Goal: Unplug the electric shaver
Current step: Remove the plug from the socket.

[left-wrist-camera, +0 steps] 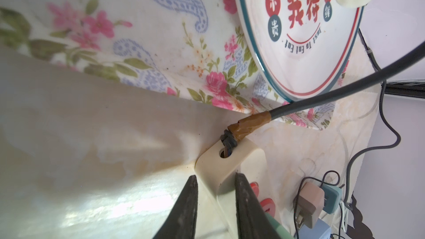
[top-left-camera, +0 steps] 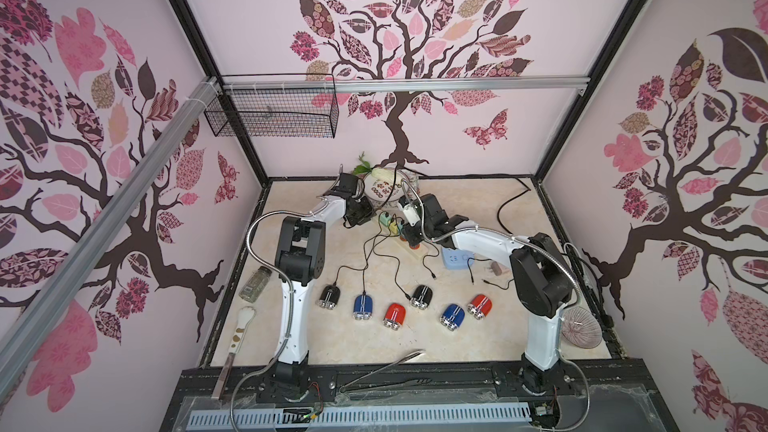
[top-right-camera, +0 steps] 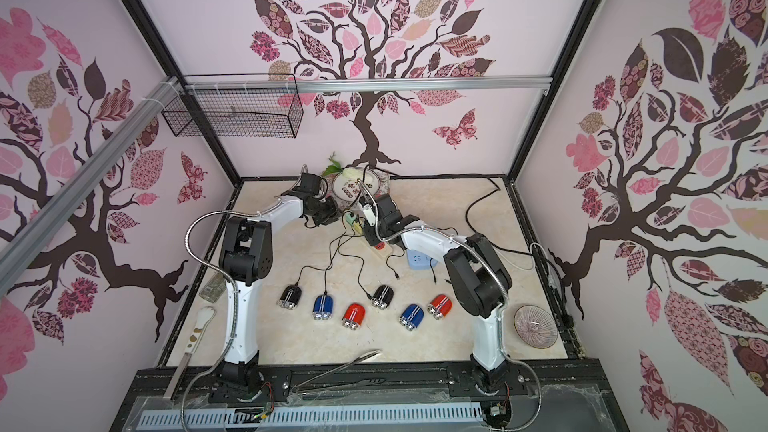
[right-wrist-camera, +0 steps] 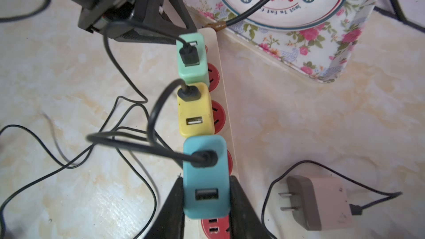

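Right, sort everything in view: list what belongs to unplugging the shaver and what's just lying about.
Job:
- power strip, held at its end by the left claw
- teal adapter, gripped by the right claw
- green adapter
- yellow adapter
- six shavers

Lying about:
- spice jar
- tongs
- paw-handled spatula
- printed plate
- patterned bowl
- wire basket

Upright teal charger (right-wrist-camera: 205,175) in cream power strip (right-wrist-camera: 212,38), cable (right-wrist-camera: 138,145) possibly to black shaver (top-left-camera: 422,296)

Right hand (top-right-camera: 370,238) over power strip (top-right-camera: 385,254)
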